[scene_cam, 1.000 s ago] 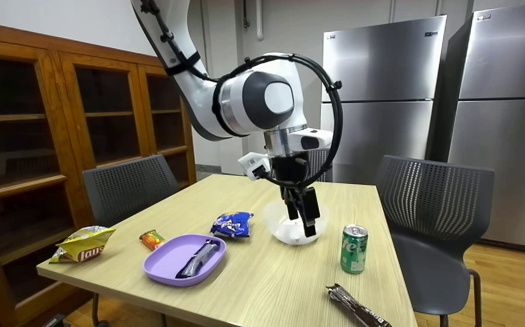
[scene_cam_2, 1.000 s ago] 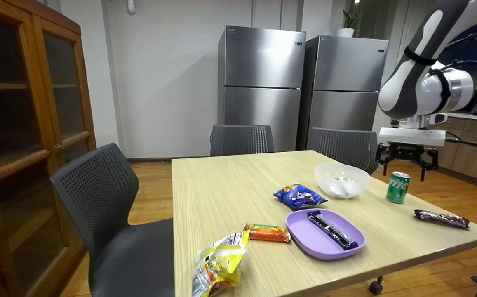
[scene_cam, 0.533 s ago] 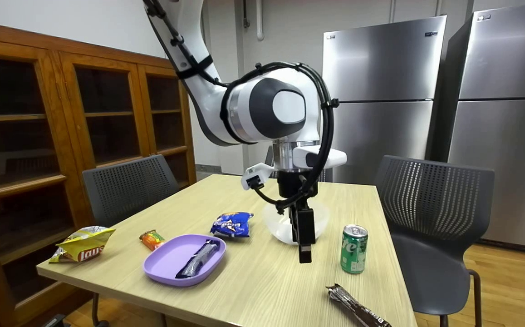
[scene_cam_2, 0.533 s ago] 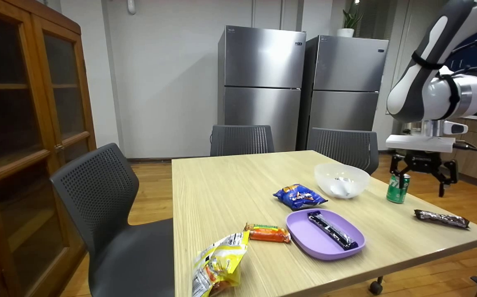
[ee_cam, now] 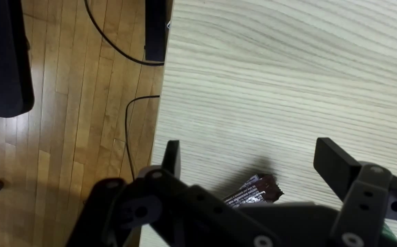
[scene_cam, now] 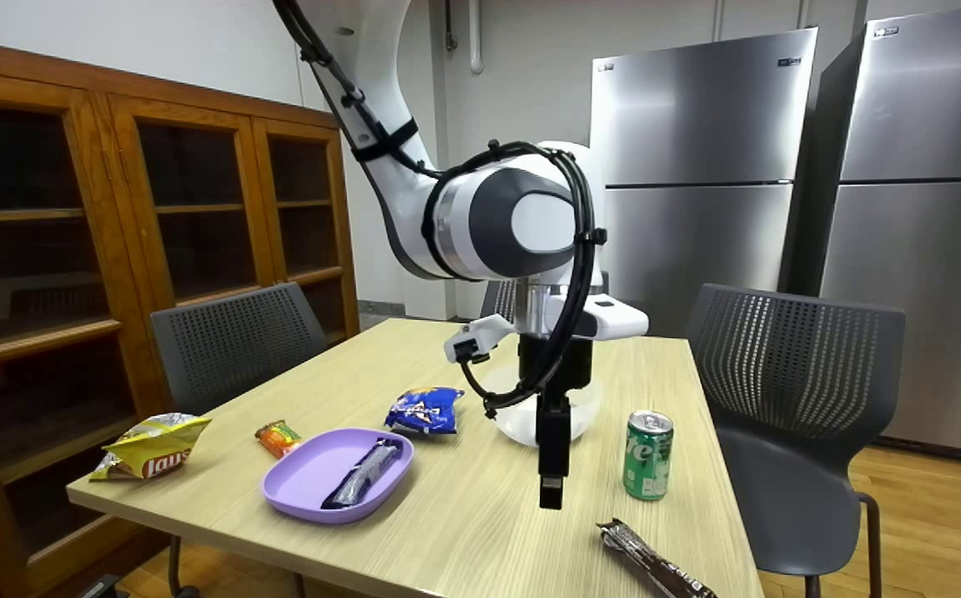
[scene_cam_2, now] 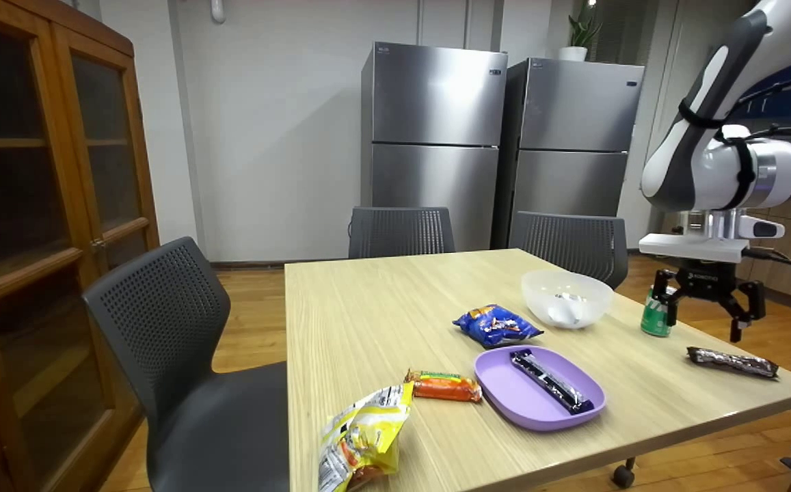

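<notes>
Pale wood-grain tabletop (scene_cam: 480, 531): set before two tall stainless-steel refrigerators (scene_cam_2: 435, 160), with dark grey perforated-back chairs (scene_cam: 796, 382) around it.
Black two-fingered claw (scene_cam_2: 703, 329): fingers spread wide, holding nothing, hanging above the tabletop.
Brown glossy-wrapped snack bar (ee_cam: 253, 192): lies flat on the tabletop near its edge; in the wrist view one end shows between the claw's two sides, the rest hidden.
Green metal drink can (scene_cam: 648, 457): stands upright near the bar, apart from the claw.
Bar's wrapper: crinkled film could slide if only the end is pinched, or if the fingers meet it at a slant.
Tabletop edge: a nudge from a fingertip could shove the bar outward and drop it to the wooden floor (ee_cam: 61, 147).
Can's closeness: a low sideways swing could let a finger clip and tip the can.
Height: too deep a descent might jam a fingertip against the tabletop.
</notes>
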`<state>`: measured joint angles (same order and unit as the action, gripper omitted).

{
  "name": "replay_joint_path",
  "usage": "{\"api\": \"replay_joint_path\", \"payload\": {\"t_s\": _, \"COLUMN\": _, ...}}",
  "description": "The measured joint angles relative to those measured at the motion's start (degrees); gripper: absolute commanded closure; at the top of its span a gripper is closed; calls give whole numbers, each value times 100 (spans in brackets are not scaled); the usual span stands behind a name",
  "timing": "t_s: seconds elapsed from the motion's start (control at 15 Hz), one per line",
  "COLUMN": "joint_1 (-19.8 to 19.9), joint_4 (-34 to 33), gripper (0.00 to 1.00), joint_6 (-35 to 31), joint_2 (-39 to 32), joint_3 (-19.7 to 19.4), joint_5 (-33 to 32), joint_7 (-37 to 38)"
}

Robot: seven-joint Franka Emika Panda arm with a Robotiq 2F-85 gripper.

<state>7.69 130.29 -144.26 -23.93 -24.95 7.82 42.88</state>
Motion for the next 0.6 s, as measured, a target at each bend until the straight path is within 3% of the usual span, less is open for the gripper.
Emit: {"api": "replay_joint_path", "payload": {"t_s": 0.6, "joint_1": 1, "joint_4": -17, "gripper": 0, "joint_6": 11, "joint_2": -8, "joint_3": 23, "joint_5": -2, "joint_7": 43}}
